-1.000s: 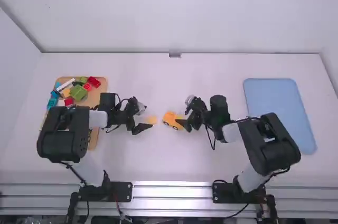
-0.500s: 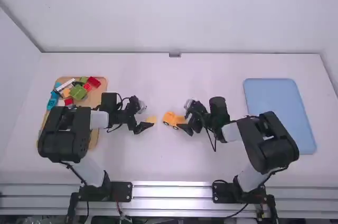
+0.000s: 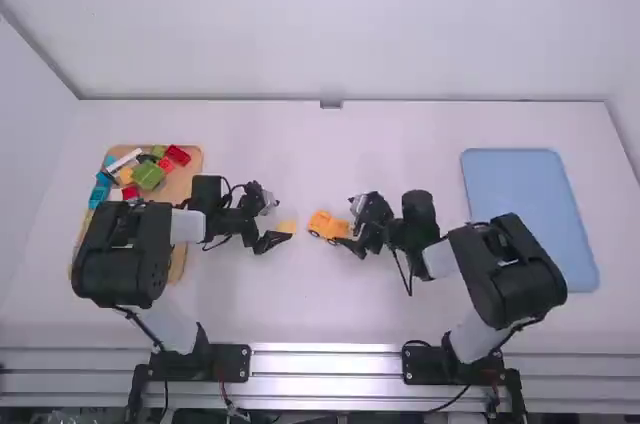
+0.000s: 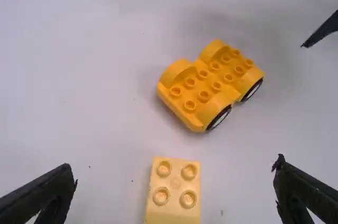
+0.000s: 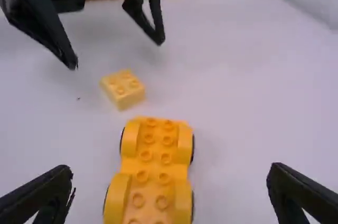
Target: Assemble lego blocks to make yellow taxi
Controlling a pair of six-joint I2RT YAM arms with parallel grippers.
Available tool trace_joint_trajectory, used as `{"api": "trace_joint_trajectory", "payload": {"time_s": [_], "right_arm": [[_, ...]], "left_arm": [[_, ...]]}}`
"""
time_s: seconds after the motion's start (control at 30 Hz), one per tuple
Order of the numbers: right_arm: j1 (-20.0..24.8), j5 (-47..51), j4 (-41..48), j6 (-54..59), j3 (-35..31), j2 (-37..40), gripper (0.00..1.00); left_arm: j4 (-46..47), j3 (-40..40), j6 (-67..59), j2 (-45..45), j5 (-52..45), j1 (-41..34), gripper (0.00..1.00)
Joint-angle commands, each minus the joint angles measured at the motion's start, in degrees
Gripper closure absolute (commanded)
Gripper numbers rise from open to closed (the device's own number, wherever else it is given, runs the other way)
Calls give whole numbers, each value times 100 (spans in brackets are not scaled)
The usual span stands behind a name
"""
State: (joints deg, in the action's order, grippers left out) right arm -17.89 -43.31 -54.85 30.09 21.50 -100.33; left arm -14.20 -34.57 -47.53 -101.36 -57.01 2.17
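In the high view, a wooden tray [image 3: 180, 186] of coloured blocks [image 3: 148, 175] lies well left of the yellow car base [image 4: 214, 85], a blue tray [image 3: 527, 206] well right. A pale yellow brick [image 4: 174, 184] sits just left of the car base, between it and the left gripper [image 3: 283, 220], whose fingers stand apart. The right gripper [image 3: 344, 221], right of the car base, also has fingers spread. The car base lies studs up, long axis roughly left-right, right end angled nearer the arm bases. The right gripper has drawn back slightly toward the arm bases.
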Motion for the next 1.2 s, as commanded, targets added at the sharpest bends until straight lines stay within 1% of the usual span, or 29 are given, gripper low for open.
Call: {"api": "trace_joint_trajectory", "payload": {"time_s": [0.0,0.13,0.2,0.27,0.3,0.33,0.4,0.5,0.67,0.8,0.9,1.03,1.07,1.13,1.17], "right_arm": [[116,28,-280,-28,-391,291,1],[122,28,-269,-63,-605,208,2],[83,155,-260,-382,-621,63,2],[-33,407,-293,-741,-584,-151,2],[-149,490,-367,-761,-522,-382,2],[-162,490,-380,-750,-514,-409,2],[-264,481,-651,-669,-385,-758,2],[-354,481,-920,-695,-262,-1038,2],[-339,474,-949,-772,120,-1602,2],[-341,350,-946,-758,367,-1851,2],[-466,275,-925,-741,632,-2072,2],[-503,271,-903,-455,704,-2127,0],[-492,262,-920,-400,693,-2127,1],[-494,262,-944,-168,636,-2127,9],[-494,262,-944,-138,627,-2127,11]], "left_arm": [[31,46,15,72,-192,-46,1],[33,59,9,70,-190,-68,1],[17,94,-164,70,-190,-63,1],[13,144,-411,63,-201,-61,1],[15,177,-509,59,-179,-98,1],[13,177,-509,59,-177,-101,1],[-48,199,-437,59,-72,-101,1],[-35,201,-437,59,-35,-101,1],[20,201,-437,59,-52,-101,1],[15,201,-439,59,-50,-101,1],[20,201,-439,59,-52,-101,1],[20,201,-437,59,-52,-101,1],[22,201,-437,59,-52,-101,1],[22,201,-439,59,-50,-101,1],[17,201,-437,59,-50,-101,1]]}}
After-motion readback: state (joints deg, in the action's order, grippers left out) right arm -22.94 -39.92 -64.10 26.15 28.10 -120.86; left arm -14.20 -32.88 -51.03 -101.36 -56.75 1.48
